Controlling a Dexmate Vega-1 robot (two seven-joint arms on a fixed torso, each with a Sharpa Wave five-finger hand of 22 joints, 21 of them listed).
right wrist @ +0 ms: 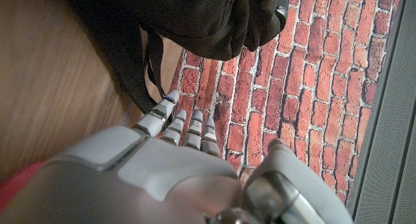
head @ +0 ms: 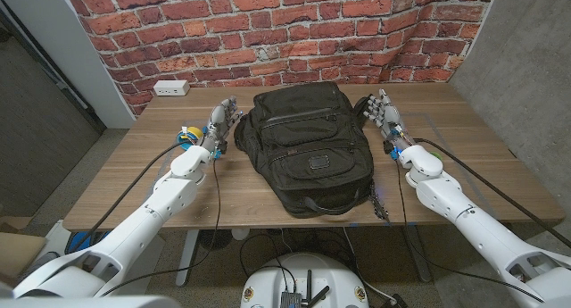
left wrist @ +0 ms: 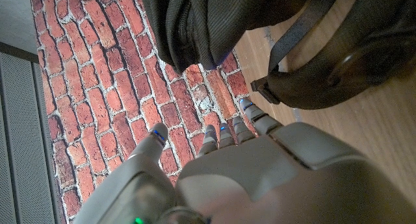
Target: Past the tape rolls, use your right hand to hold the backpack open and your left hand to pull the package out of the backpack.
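Note:
A black backpack [head: 306, 147] lies flat in the middle of the wooden table [head: 134, 178], its top toward the brick wall and its zippers shut. The package is hidden. My left hand [head: 221, 123] stands just left of the bag's upper corner, fingers apart and holding nothing. My right hand [head: 382, 114] stands just right of the bag's other upper corner, also with fingers apart and nothing in them. In the left wrist view my left hand [left wrist: 227, 165] reaches past the backpack [left wrist: 260, 29] and its strap. In the right wrist view my right hand [right wrist: 175, 165] sits beside the backpack [right wrist: 195, 19].
Tape rolls [head: 188, 136], yellow and blue, lie behind my left wrist on the table. A white power strip [head: 170, 87] sits at the far left edge against the brick wall. A dark strap end [head: 378, 203] trails off the bag's near right corner.

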